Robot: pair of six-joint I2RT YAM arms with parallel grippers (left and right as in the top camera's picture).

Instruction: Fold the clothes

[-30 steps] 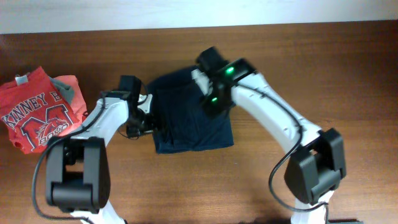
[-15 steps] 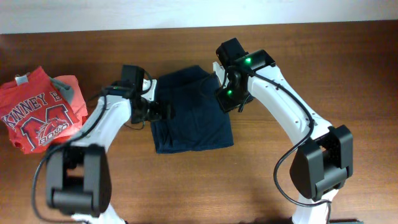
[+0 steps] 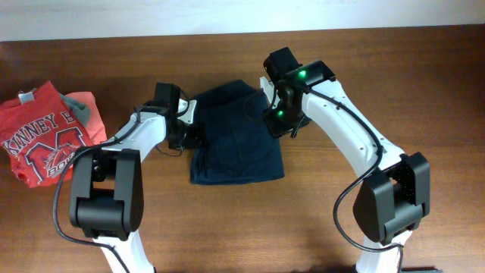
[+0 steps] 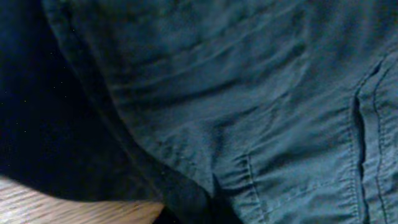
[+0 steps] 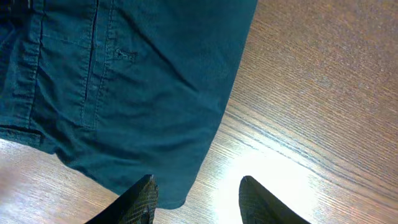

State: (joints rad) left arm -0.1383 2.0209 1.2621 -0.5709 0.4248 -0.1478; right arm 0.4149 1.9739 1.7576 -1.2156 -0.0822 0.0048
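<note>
The clothes (image 3: 236, 144) are a dark navy garment lying roughly folded at the table's middle. My left gripper (image 3: 191, 130) sits at the garment's left edge, and its jaws are shut on a pinch of the cloth. In the left wrist view navy fabric (image 4: 249, 93) with seams fills the frame, and creases run down into the dark jaws at the bottom. My right gripper (image 3: 279, 115) hovers over the garment's upper right edge. In the right wrist view it (image 5: 198, 179) stands open, one fingertip (image 5: 144, 193) over the cloth's hem (image 5: 155, 93) and the other over bare wood.
A red T-shirt (image 3: 45, 140) with white lettering lies crumpled at the far left of the wooden table (image 3: 424, 91). Both white arms reach in from the front edge.
My left gripper has gone from wide open to shut at the garment's left edge. The right gripper moved right a second ago and has since held still, open.
</note>
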